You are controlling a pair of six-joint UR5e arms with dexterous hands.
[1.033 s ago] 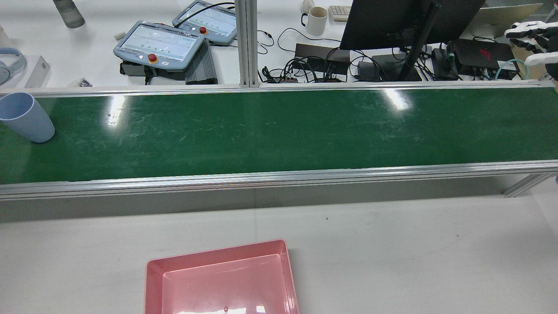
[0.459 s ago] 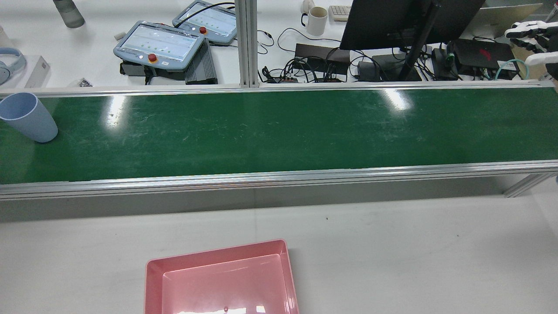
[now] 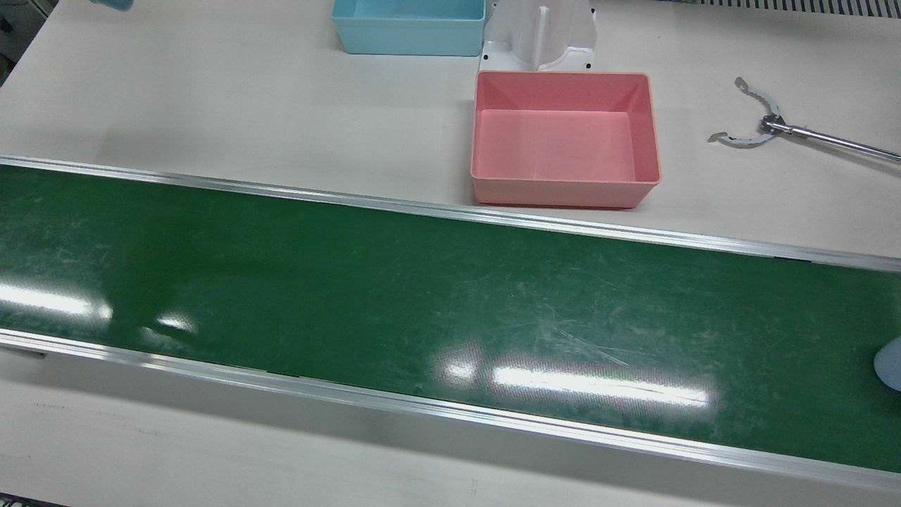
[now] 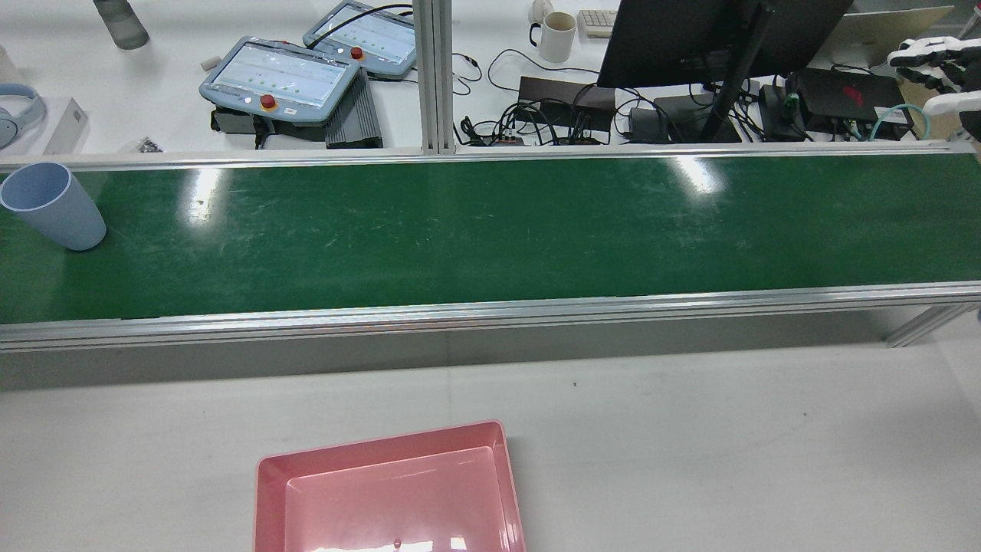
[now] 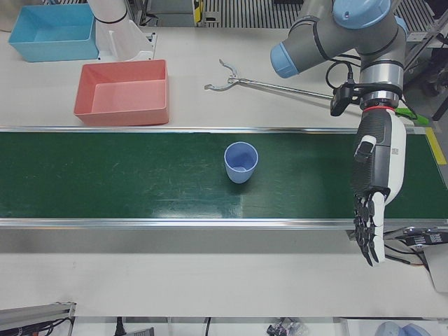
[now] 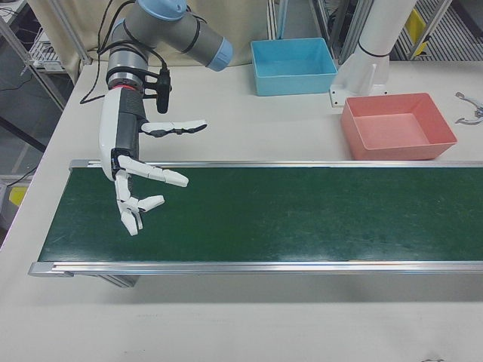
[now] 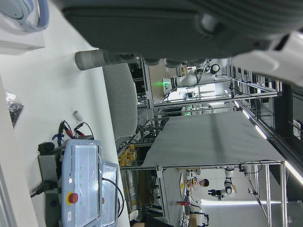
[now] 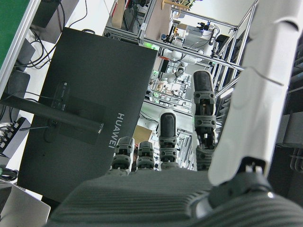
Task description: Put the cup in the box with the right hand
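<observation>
A light blue cup stands upright on the green conveyor belt, at its far left end in the rear view. It also shows in the left-front view and at the right edge of the front view. The empty pink box sits on the white table beside the belt. My right hand is open with its fingers spread, above the opposite end of the belt, far from the cup. My left hand is open and empty, fingers pointing down over the belt's edge.
A blue box and a white arm pedestal stand behind the pink box. Metal tongs lie on the table. Teach pendants, a monitor and cables lie beyond the belt.
The cup has shifted slightly to the right along the belt in the rear view. Neither hand has visibly moved.
</observation>
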